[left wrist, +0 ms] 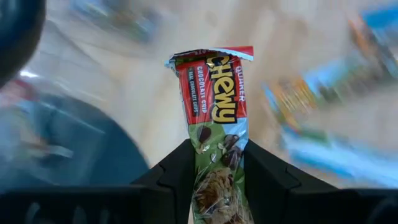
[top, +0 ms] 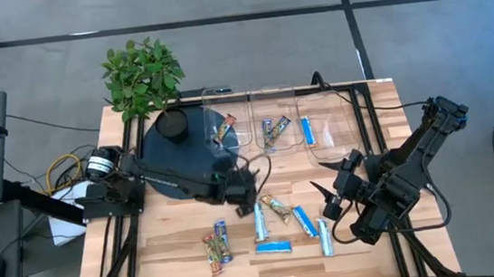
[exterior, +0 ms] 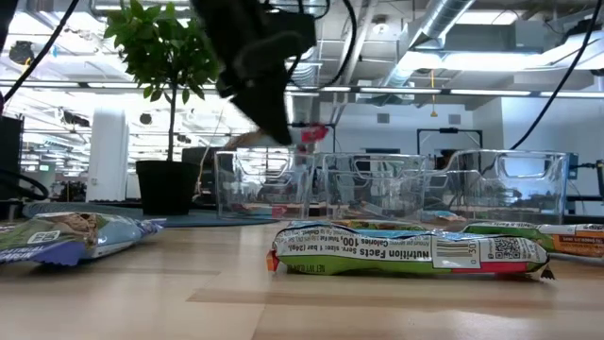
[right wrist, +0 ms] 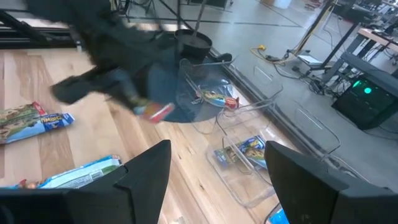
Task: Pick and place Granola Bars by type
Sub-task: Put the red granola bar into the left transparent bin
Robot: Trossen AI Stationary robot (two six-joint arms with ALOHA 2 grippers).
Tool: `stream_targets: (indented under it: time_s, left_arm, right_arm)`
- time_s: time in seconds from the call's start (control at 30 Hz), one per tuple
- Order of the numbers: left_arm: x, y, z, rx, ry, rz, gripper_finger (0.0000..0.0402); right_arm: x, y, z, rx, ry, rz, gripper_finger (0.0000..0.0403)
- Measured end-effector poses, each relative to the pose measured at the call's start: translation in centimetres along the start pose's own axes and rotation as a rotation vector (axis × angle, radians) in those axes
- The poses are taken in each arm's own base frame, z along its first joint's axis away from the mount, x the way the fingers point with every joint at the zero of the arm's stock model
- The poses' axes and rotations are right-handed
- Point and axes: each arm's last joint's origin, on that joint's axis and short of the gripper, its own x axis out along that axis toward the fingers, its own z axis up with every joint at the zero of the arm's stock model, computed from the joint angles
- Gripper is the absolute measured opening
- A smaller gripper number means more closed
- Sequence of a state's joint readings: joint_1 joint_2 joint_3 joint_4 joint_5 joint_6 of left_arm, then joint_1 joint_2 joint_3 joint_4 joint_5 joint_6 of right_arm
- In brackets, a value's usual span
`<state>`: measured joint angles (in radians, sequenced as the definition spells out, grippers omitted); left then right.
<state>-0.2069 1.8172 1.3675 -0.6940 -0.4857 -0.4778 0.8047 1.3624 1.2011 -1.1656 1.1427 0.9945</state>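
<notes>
Jaws of the left gripper pinch a red-and-green granola bar that juts out past the fingertips above the wooden table, near the clear tubs, while the right gripper waits spread wide.

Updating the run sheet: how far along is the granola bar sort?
Done: the three clear tubs already hold a few bars: one in the left tub, a couple in the middle, a blue bar in the right. In hand: the left gripper is shut on a Chewy chocolate chip bar, lifted off the table. Left: roughly eight loose bars on the table; the right gripper is open, empty.
</notes>
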Motion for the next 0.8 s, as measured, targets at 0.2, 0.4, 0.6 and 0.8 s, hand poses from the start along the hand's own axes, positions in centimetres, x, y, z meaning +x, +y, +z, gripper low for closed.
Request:
stream_targets:
  time_s: [0.2,0.4,0.6,0.8]
  left_arm:
    - [-0.4,3.5,3.8,-0.070,-0.070,0.107,0.0110]
    - [0.9,8.9,6.4,-0.192,-0.076,0.183,0.0111]
    - [2.9,14.5,6.9,-0.335,-0.028,0.247,0.0111]
    - [4.1,18.8,7.0,-0.445,-0.003,0.260,0.0112]
  right_arm:
    - [0.0,0.1,0.0,0.008,0.021,0.018,0.0255]
    - [0.0,0.2,-0.1,0.011,0.035,0.029,0.0255]
    - [0.0,0.2,-0.1,0.008,0.035,0.029,0.0255]
    - [0.0,0.2,-0.1,0.001,0.036,0.029,0.0255]
